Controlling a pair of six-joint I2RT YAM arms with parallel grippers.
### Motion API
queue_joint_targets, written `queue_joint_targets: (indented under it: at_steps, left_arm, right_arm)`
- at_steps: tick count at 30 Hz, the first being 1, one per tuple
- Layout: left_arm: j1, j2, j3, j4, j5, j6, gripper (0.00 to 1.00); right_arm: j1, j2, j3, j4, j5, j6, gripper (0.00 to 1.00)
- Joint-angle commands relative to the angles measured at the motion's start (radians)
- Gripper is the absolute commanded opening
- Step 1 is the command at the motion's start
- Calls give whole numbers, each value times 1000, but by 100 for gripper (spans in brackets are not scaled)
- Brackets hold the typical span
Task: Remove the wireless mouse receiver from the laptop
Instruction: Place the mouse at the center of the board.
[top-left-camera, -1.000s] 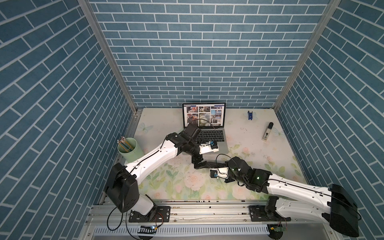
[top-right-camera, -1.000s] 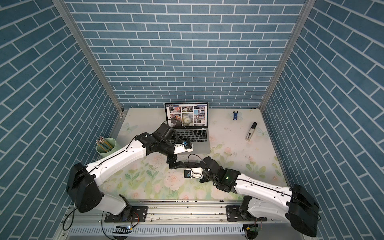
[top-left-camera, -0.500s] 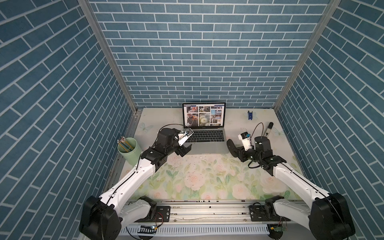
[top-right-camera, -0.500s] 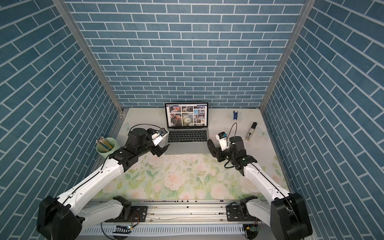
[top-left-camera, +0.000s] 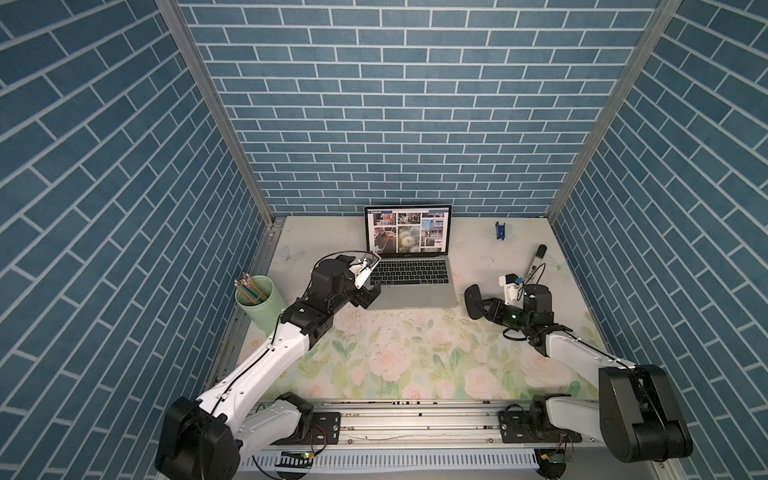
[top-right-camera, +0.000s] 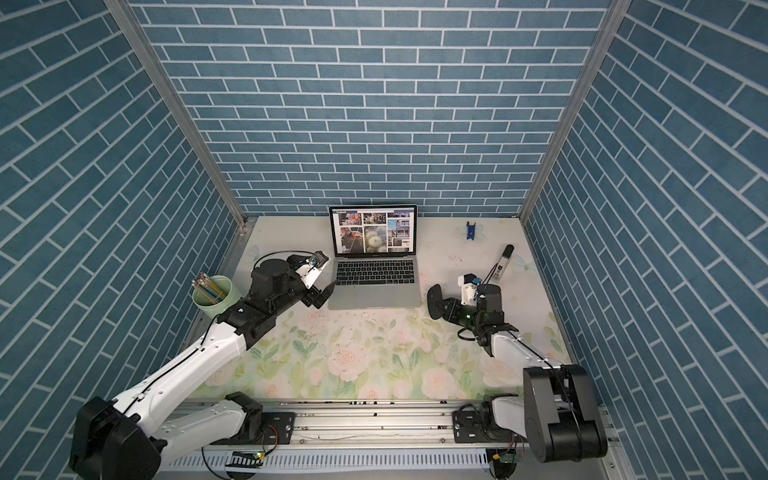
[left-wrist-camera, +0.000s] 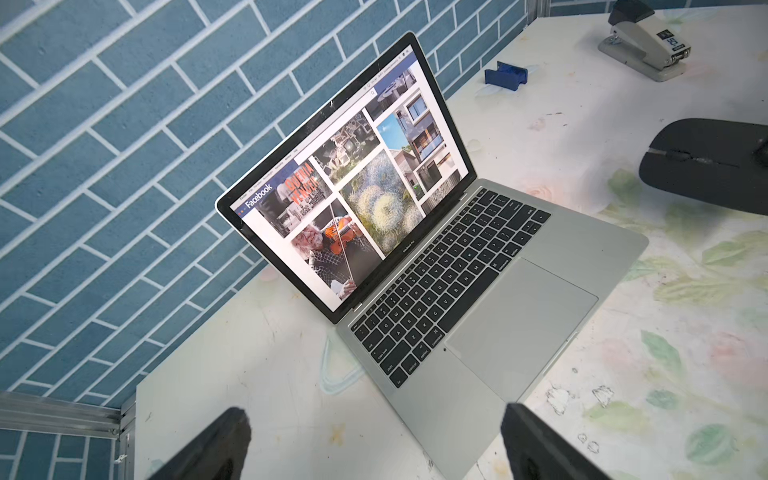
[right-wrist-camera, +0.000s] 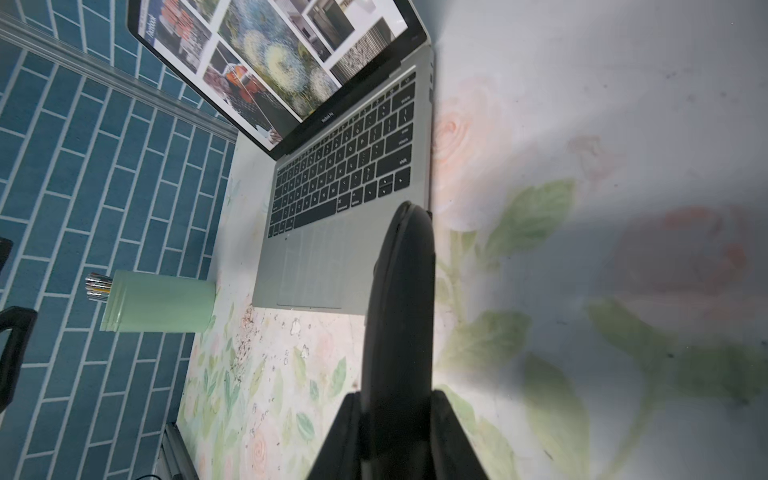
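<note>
Laptop (top-left-camera: 409, 278) stands open at the back centre of the worktop (top-left-camera: 415, 357), its screen lit with a photo grid.

Receiver: cannot be made out in any view. The laptop's right edge in the right wrist view (right-wrist-camera: 431, 79) shows only small dark marks, too small to identify.

Left tool (top-left-camera: 370, 291): released, fingers (left-wrist-camera: 232, 436) spread wide and gripping nothing. It sits just beside the laptop's left front corner. It does not touch the laptop.

Right tool (top-left-camera: 484, 307): clenched on a black mouse (top-left-camera: 473, 301), which is held on edge between the fingers (right-wrist-camera: 453, 432). The mouse is near the laptop's right front corner, apart from it in both top views. Whether it touches the worktop cannot be told.

Also noted: a green cup (top-left-camera: 259, 301) of pencils at the left edge and a blue clip (top-left-camera: 500, 230) at the back right.
</note>
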Motion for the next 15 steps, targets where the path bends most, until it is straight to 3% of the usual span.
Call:
queue_joint_targets:
  at_steps: [1, 15]
  left_arm:
    - [9, -4, -19, 21, -4, -13, 100]
    - [20, 5, -23, 13, 23, -6, 100]
  right_arm:
    - [-13, 46, -24, 75, 9, 6, 0]
    - [-25, 194, 18, 90, 61, -59, 0]
